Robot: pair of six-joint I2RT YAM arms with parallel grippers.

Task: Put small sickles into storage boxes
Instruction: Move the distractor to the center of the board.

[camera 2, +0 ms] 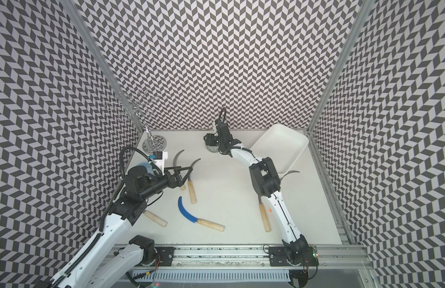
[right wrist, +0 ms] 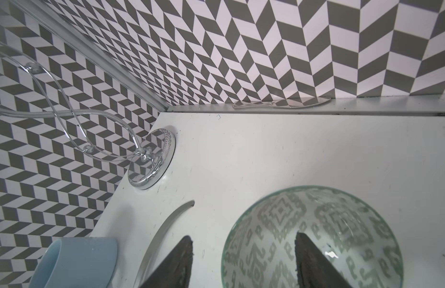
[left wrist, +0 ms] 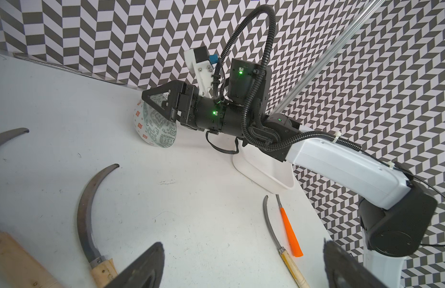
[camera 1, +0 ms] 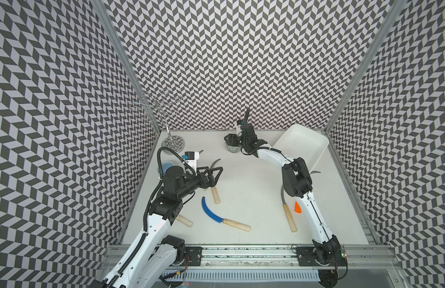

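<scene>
My left gripper (camera 1: pixel 211 172) (left wrist: pixel 242 244) hangs open over the table's left half, with only bare table between its fingers. Two grey-bladed sickles (camera 2: pixel 190 179) (left wrist: pixel 88 207) lie just beside it. A blue-bladed sickle (camera 1: pixel 211 212) lies mid-table, and a wooden handle (camera 1: pixel 184 220) sticks out from under the left arm. Next to the right arm lie a grey sickle (camera 1: pixel 288 217) and an orange-handled one (left wrist: pixel 290 232). The white storage box (camera 1: pixel 301 145) stands at the back right, with nothing visible in it. My right gripper (camera 1: pixel 230 140) (right wrist: pixel 243 235) is open, its jaws astride the rim of a patterned bowl (right wrist: pixel 341 237).
A light-blue mug (camera 1: pixel 166 166) sits behind the left wrist at the table's left edge. A shiny metal stand (camera 1: pixel 172 143) rises in the back-left corner. A shiny metal knife (right wrist: pixel 281 104) lies along the back wall. Patterned walls close in three sides.
</scene>
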